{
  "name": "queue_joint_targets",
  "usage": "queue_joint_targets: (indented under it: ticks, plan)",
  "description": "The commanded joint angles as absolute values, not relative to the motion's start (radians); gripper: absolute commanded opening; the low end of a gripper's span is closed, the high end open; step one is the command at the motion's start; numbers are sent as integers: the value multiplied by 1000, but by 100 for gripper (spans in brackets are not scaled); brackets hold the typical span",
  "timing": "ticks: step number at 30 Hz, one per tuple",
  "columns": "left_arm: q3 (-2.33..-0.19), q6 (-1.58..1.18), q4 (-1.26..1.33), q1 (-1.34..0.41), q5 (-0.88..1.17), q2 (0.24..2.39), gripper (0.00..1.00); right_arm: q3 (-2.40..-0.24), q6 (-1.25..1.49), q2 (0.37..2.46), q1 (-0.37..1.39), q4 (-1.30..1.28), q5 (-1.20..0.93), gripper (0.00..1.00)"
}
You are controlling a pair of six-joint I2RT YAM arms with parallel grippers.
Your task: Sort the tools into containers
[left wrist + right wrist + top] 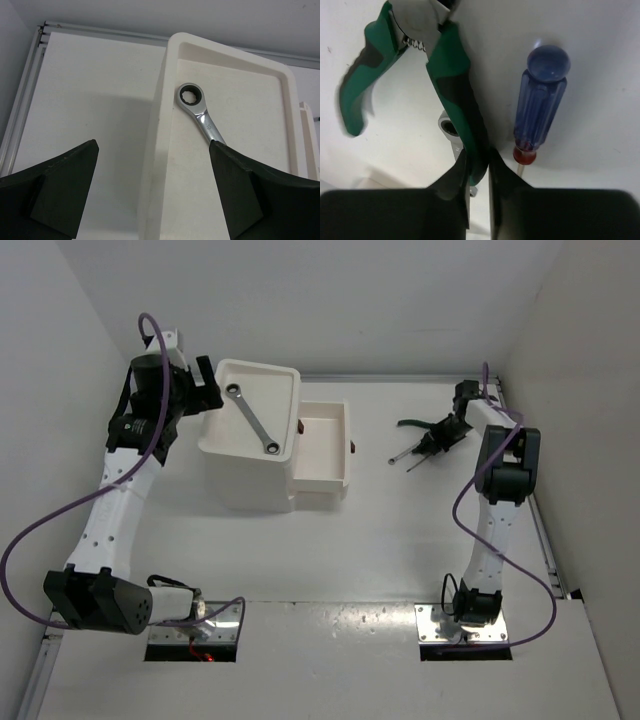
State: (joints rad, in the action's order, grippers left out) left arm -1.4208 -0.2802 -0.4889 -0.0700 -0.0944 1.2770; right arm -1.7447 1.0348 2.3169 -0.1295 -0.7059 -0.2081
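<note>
The white drawer unit (pixel 228 485) stands at the back left. One silver wrench (pixel 252 420) lies slantwise in its tray top and also shows in the left wrist view (pixel 200 112). My left gripper (pixel 205 390) is open and empty, its jaws astride the tray's left rim (pixel 164 100). My right gripper (pixel 440 435) is shut on one handle of the green-handled pliers (pixel 455 85) at the back right. A second silver wrench (pixel 449 127) lies under the pliers. A blue-handled screwdriver (pixel 540 100) lies beside them. The yellow-handled pliers are out of view.
One white drawer (pixel 325 480) is pulled out to the right of the unit, with dark handles at its end. A thin screwdriver shaft and a wrench stick out left of my right gripper. White walls close in the table at back and sides.
</note>
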Motion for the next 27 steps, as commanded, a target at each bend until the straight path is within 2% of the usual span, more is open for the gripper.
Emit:
queue_joint_targets:
  ticks: [1, 2, 10, 14, 22, 27]
  plan:
    - [-1414, -299, -456, -63, -100, 1272, 99, -1776, 1040, 2327, -133, -709, -184, 7]
    - [-1414, -299, -446, -63, -91, 1272, 99, -1776, 1040, 2327, -133, -709, -184, 1]
    - [-1405, -299, -446, -63, -80, 1259, 99, -1744, 922, 2178, -123, -698, -261, 0]
    - [-1394, -299, -446, -63, -71, 1224, 99, -1709, 735, 2054, -112, -724, -261, 0]
    - [-1310, -270, -446, -63, -41, 1154, 99, -1700, 249, 1760, 46, -873, -101, 0]
    - [-1290, -216, -480, -63, -32, 1176, 96, -1834, 156, 1747, 182, -1021, -60, 0]
